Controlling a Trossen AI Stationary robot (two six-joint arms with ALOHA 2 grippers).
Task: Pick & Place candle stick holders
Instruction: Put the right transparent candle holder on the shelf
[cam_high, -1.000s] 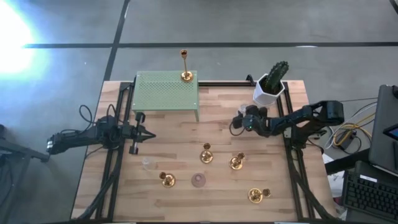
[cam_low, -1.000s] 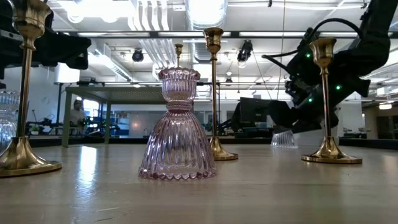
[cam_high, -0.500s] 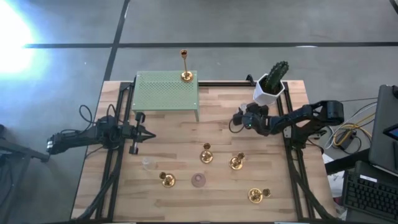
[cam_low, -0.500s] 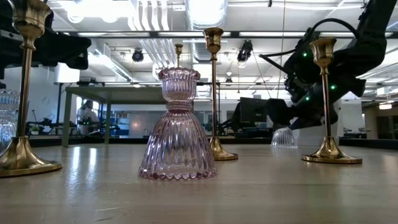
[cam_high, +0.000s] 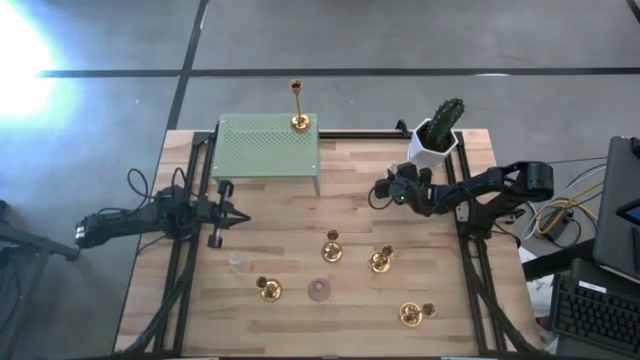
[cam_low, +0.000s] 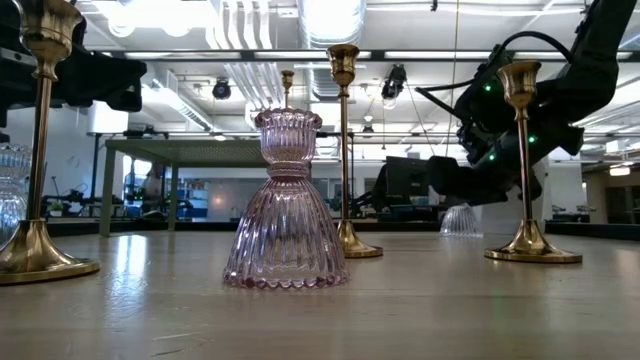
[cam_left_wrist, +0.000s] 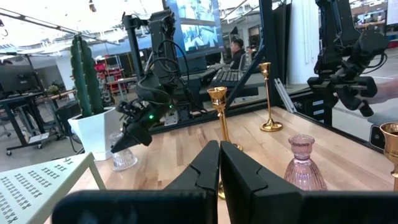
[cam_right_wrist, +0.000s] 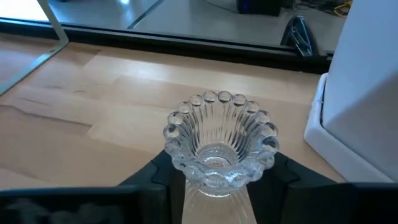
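A clear ribbed glass candle stick holder (cam_right_wrist: 217, 137) stands upright near the white cactus pot (cam_high: 435, 140). It also shows in the low view (cam_low: 462, 220). My right gripper (cam_right_wrist: 217, 183) is shut on it, reaching in from the table's right side (cam_high: 385, 190). My left gripper (cam_left_wrist: 219, 168) waits shut at the table's left (cam_high: 243, 217), touching nothing. Gold holders (cam_high: 332, 247) (cam_high: 380, 260) (cam_high: 268, 288) and a pink glass one (cam_high: 319, 290) stand on their bases at the table's middle and near side. One tall gold holder (cam_high: 299, 105) stands on the green perforated platform (cam_high: 268, 148). My right gripper pinches the clear holder's narrow neck (cam_right_wrist: 186, 177), just under the beaded rim, one finger on each side. The fingers (cam_right_wrist: 152, 177) come slanting down from the table's right. The holder stays upright, and its flared base (cam_low: 462, 232) looks to rest on the table.
The cactus pot stands right behind the held holder. Another clear glass holder (cam_high: 237, 262) stands near the left front, and a gold one (cam_high: 412, 313) at the near right. Black rails (cam_high: 470, 250) run along both sides of the table. Bare wood lies in front of the green platform.
My right arm has shifted only slightly at the clear holder, which stays upright in the same spot.
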